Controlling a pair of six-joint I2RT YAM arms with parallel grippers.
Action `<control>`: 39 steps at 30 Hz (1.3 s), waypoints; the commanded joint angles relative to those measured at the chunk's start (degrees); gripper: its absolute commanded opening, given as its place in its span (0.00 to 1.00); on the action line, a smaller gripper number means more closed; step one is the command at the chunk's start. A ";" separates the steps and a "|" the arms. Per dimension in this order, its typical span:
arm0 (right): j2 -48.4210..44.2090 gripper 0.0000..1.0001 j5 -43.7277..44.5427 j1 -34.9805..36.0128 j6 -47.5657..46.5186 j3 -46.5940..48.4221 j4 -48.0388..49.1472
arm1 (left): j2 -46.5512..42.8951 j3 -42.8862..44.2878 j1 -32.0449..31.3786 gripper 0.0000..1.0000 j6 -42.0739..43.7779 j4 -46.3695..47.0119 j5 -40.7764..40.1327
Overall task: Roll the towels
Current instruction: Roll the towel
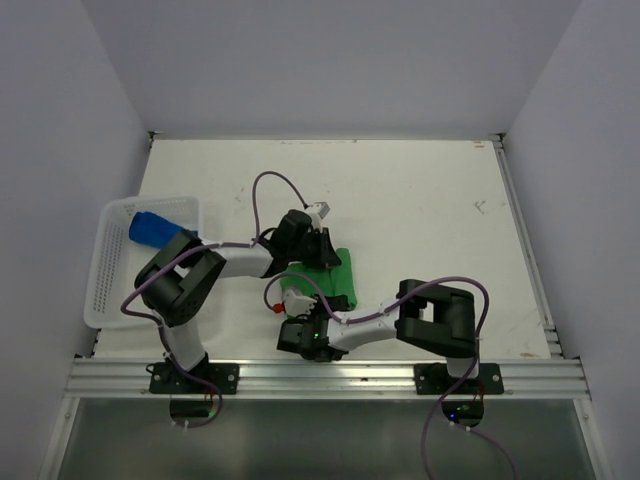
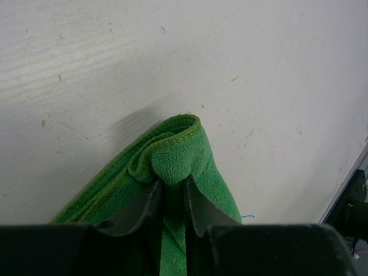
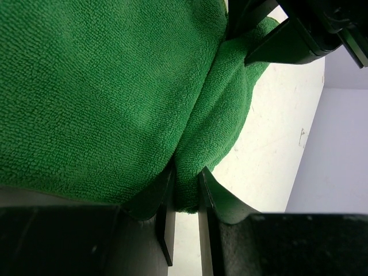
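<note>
A bright green towel [image 1: 335, 282] lies partly rolled on the white table between the two arms. My left gripper [image 1: 320, 252] is at its far end, shut on a rolled fold of the green towel [image 2: 175, 155], with the cloth bulging out past the left gripper's [image 2: 173, 183] fingertips. At the near end my right gripper [image 1: 300, 310] is shut on a ridge of the green towel [image 3: 98, 92], the fold squeezed in the right gripper [image 3: 187, 172]. A royal blue towel [image 1: 152, 228] sits rolled in the basket at the left.
A white mesh basket [image 1: 110, 290] stands at the table's left edge beside the left arm's elbow. The left gripper's black fingers [image 3: 282, 43] show at the top right of the right wrist view. A metal rail [image 1: 320, 375] runs along the near edge.
</note>
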 commanded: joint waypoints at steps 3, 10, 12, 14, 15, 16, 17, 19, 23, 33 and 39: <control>-0.30 0.00 -10.68 1.83 3.93 -1.18 3.84 | -1.51 -0.47 1.76 0.00 3.66 3.41 -7.82; -5.82 0.13 -12.79 0.86 9.45 -4.33 7.00 | -0.63 -0.82 1.85 0.00 3.31 4.12 -7.73; -8.03 0.19 -13.84 0.42 11.04 -6.35 8.58 | -0.54 -0.91 1.76 0.00 3.48 4.20 -7.73; -10.84 0.27 -14.37 0.16 12.10 -7.41 9.29 | -0.45 -0.83 1.85 0.00 3.48 4.20 -7.82; -11.64 0.30 -14.37 0.07 12.45 -8.20 9.55 | -0.37 -1.00 1.76 0.00 3.39 4.20 -7.82; -12.51 0.33 -14.46 -0.11 13.33 -8.56 9.73 | -0.28 -1.09 1.85 0.00 3.31 4.20 -7.90; -14.18 0.36 -14.55 -0.19 13.60 -8.99 9.99 | -0.28 -1.18 1.85 0.00 3.39 4.64 -7.90; -15.77 0.38 -14.81 -0.54 14.65 -10.05 10.52 | -0.28 -1.61 1.85 0.00 3.22 4.91 -7.73; -21.46 0.40 -15.51 -1.25 16.67 -11.63 10.96 | 0.08 -2.05 1.67 0.00 3.22 5.08 -7.73; -38.35 0.43 -21.30 -8.10 22.30 -20.50 14.91 | -0.36 -3.28 1.67 0.00 3.13 5.87 -7.99; -49.43 0.46 -31.41 -20.20 25.90 -26.13 20.54 | -0.54 -3.64 1.41 0.00 3.04 6.14 -8.17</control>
